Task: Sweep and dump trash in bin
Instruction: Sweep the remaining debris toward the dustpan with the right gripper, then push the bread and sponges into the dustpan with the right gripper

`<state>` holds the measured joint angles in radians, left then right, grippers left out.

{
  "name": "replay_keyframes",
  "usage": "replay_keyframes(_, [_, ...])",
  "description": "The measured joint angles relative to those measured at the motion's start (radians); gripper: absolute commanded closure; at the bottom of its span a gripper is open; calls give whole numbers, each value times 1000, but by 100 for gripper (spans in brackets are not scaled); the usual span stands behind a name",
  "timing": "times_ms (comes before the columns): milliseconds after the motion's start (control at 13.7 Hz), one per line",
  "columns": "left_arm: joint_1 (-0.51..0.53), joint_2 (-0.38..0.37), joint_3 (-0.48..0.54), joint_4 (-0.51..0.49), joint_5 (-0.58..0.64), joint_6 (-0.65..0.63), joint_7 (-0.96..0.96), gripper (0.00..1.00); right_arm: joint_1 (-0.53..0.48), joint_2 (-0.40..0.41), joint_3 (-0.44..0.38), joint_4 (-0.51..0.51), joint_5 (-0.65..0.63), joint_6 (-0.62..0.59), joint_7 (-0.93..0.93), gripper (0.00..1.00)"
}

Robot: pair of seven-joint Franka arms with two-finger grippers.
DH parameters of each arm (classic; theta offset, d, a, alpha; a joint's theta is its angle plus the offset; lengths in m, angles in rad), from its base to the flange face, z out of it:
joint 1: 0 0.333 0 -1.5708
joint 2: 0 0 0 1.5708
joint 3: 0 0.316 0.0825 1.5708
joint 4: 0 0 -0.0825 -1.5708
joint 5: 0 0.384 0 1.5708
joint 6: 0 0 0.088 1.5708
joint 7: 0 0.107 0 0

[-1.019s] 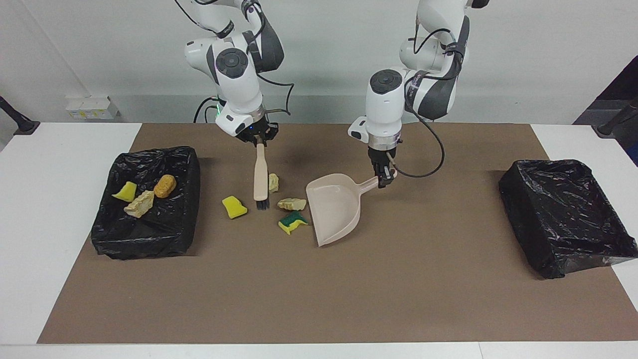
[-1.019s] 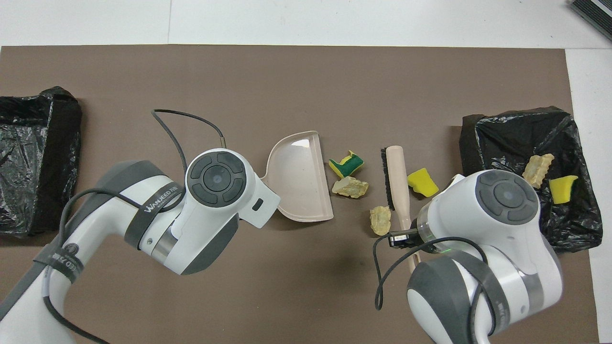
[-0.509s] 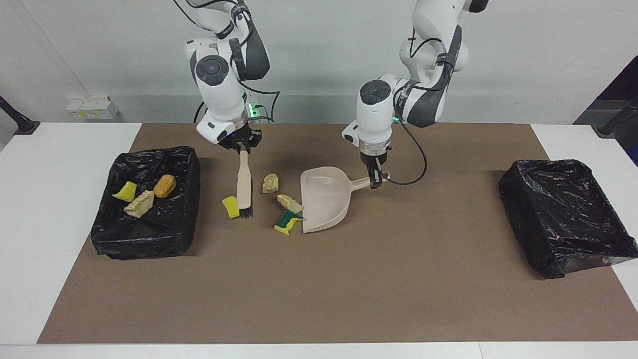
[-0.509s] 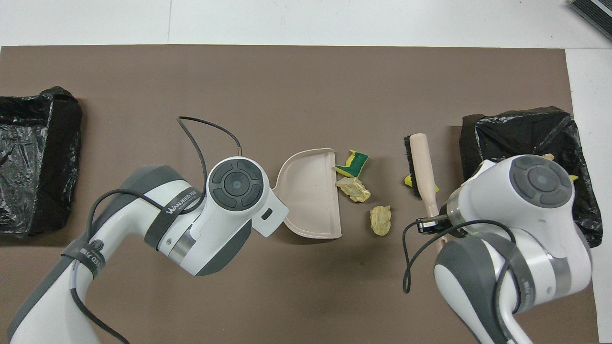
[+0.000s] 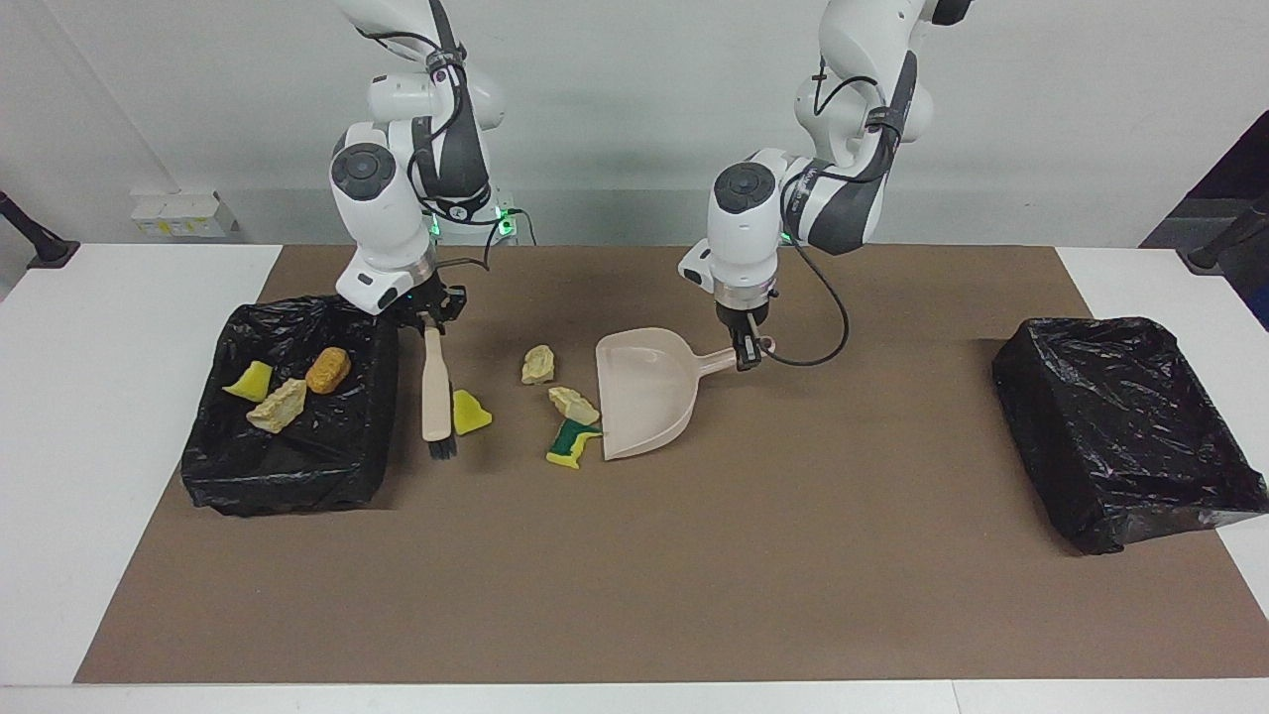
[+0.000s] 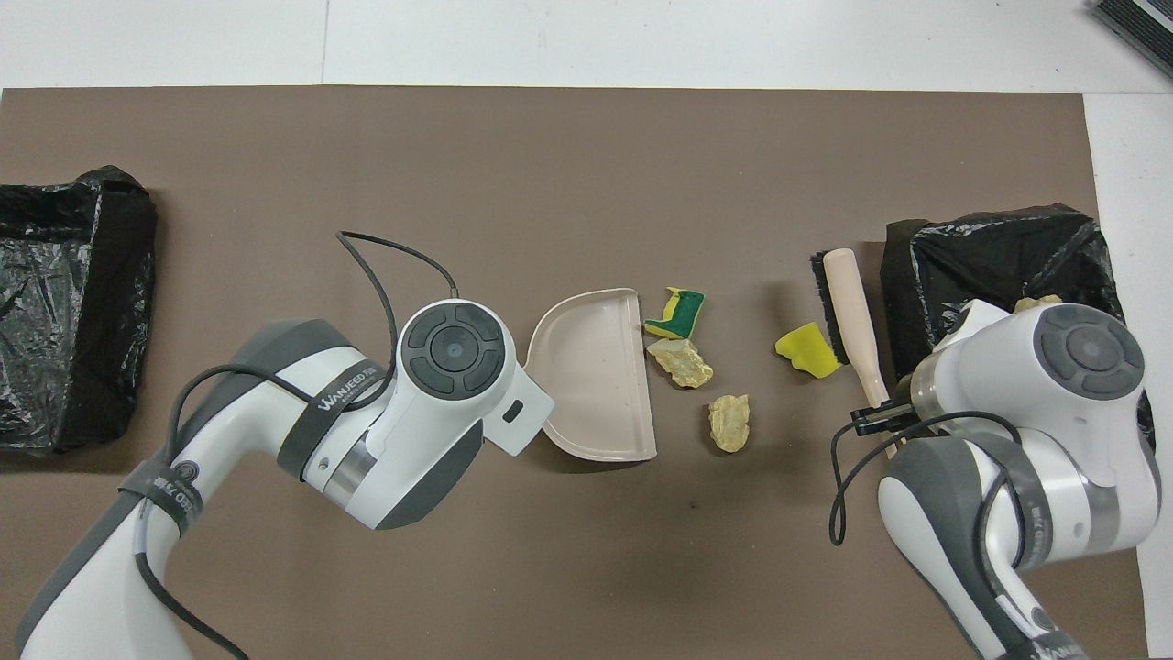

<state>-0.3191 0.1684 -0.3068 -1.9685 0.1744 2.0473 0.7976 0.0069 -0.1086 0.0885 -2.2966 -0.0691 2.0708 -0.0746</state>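
Observation:
My right gripper [image 5: 432, 321] is shut on the handle of the beige brush [image 5: 434, 385], which hangs bristles-down between the bin [image 5: 288, 476] at the right arm's end and a yellow sponge piece [image 5: 469, 412]. My left gripper [image 5: 749, 352] is shut on the handle of the beige dustpan [image 5: 644, 392]. The pan's mouth faces the trash on the mat. Touching its lip are a beige chunk [image 5: 575, 404] and a yellow-green sponge [image 5: 570, 441]. Another beige chunk [image 5: 538, 364] lies a little nearer the robots. In the overhead view the brush [image 6: 852, 316] stands right beside the yellow sponge [image 6: 805, 350].
The bin with the black liner holds a yellow sponge [image 5: 248, 380], a beige chunk [image 5: 278, 405] and an orange-brown lump [image 5: 327, 369]. A second black-lined bin [image 5: 1130, 426] sits at the left arm's end. Brown mat [image 5: 634, 575] covers the table.
My right gripper carried the brush toward the right arm's end, past the yellow sponge, to beside the bin. The dustpan slid only a little against the chunk and green sponge, then stopped.

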Motion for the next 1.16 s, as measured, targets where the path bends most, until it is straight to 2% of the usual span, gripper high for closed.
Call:
replay_keyframes(146, [1, 5, 4, 8, -8, -11, -8, 100, -27, 24, 0, -39, -23, 80, -17, 100])
replay_keyframes(437, [1, 16, 5, 18, -10, -20, -35, 100, -24, 83, 8, -56, -29, 132, -23, 100])
replay_keyframes(800, [1, 18, 5, 18, -10, -22, -39, 100, 109, 98, 15, -56, -18, 142, 118, 100])
replay_keyframes(1164, [1, 18, 5, 18, -10, -22, -40, 100, 242, 102, 19, -51, 197, 142, 207, 100])
